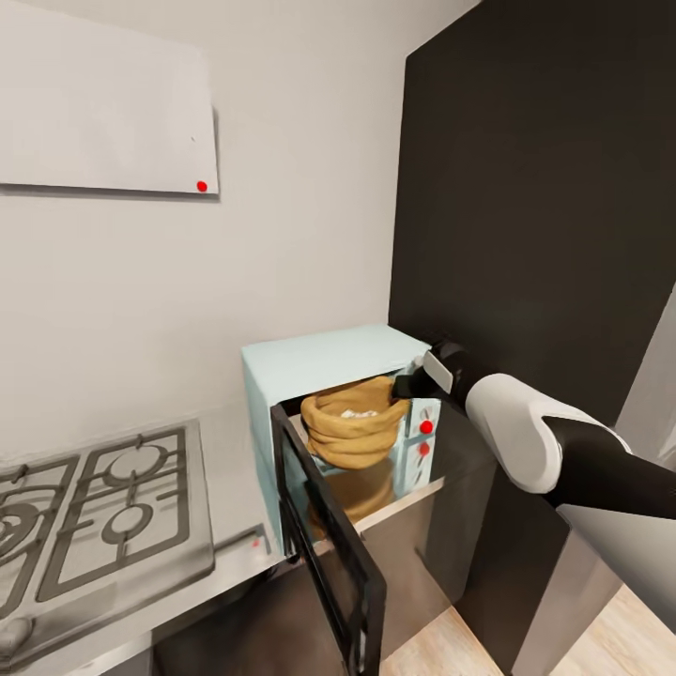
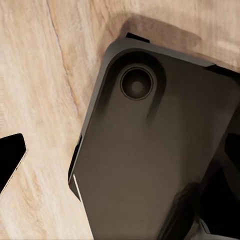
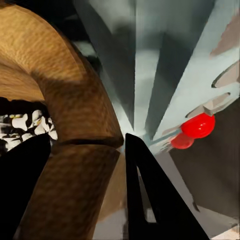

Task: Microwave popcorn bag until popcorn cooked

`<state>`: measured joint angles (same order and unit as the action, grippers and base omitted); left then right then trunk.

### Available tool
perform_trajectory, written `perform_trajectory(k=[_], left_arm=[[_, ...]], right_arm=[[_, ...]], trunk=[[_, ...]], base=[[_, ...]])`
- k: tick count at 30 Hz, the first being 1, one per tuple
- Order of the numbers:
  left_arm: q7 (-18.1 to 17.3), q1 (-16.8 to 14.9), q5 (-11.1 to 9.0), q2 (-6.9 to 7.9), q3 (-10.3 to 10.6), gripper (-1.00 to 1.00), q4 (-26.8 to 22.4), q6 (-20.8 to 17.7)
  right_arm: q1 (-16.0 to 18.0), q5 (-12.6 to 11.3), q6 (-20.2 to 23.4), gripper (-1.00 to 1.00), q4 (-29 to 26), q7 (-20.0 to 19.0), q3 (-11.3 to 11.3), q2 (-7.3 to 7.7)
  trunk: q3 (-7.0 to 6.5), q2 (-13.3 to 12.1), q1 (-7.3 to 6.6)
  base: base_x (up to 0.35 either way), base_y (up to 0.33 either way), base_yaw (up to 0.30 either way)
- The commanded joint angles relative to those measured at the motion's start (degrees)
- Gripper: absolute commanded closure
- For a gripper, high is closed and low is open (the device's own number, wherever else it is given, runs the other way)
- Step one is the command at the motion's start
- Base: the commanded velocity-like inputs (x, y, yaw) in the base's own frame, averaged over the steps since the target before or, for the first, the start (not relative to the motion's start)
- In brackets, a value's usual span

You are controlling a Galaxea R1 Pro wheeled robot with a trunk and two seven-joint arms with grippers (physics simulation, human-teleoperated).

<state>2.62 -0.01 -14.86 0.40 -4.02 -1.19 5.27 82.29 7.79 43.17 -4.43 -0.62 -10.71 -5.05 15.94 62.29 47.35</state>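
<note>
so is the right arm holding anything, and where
Yes: the right gripper has its fingers either side of the popcorn bag's rolled rim, inside the open microwave.

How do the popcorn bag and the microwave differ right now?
The popcorn bag is tan-brown, soft and wrinkled; the microwave is pale blue, boxy and rigid. The bag is smaller and sits inside the microwave's cavity. The bag's round top is open, showing white popcorn; the microwave's dark door is swung open. Both stand upright.
</note>
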Motion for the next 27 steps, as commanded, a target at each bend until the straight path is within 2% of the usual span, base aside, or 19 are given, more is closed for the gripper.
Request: perform_trajectory(k=[1,7,16,17,18,19,27], left_arm=[[0.0,0.0,0.0,-0.01,-0.4,-1.0,0.0,0.1],[0.0,0.0,0.0,0.03,-0.3,-1.0,0.0,0.1],[0.0,0.0,0.0,0.04,-0.3,-1.0,0.0,0.1],[0.0,0.0,0.0,0.04,-0.3,-1.0,0.0,0.1],[0.0,0.0,0.0,0.04,-0.3,-1.0,0.0,0.1],[0.0,0.0,0.0,0.04,-0.3,-1.0,0.0,0.1],[0.0,0.0,0.0,0.04,-0.3,-1.0,0.0,0.1]], right_arm=[[0.0,0.2,0.3,1.0,0.5,-0.3,-0.6,-0.05],[0.0,0.2,0.2,1.0,0.5,-0.3,-0.9,0.03],[0.0,0.1,0.2,1.0,0.5,-0.3,-1.2,0.13],[0.0,0.1,0.2,-1.0,0.5,-0.4,-1.5,0.13],[0.0,0.1,0.6,-1.0,0.4,-0.7,-2.6,0.13],[0.0,0.1,0.8,-1.0,0.3,-0.8,-2.8,0.13],[0.0,0.0,4.9,-1.0,0.1,-3.7,-3.1,0.3]], trunk=[[0.08,0.0,0.01],[0.08,0.0,0.01],[0.08,0.0,0.01],[0.08,0.0,0.01],[0.08,0.0,0.01],[0.08,0.0,0.01],[0.08,0.0,0.01]], base=[[0.0,0.281,0.0],[0.0,0.257,0.0],[0.0,0.013,0.0],[0.0,0.0,0.0],[0.0,0.0,0.0],[0.0,0.0,0.0],[0.0,0.0,0.0]])
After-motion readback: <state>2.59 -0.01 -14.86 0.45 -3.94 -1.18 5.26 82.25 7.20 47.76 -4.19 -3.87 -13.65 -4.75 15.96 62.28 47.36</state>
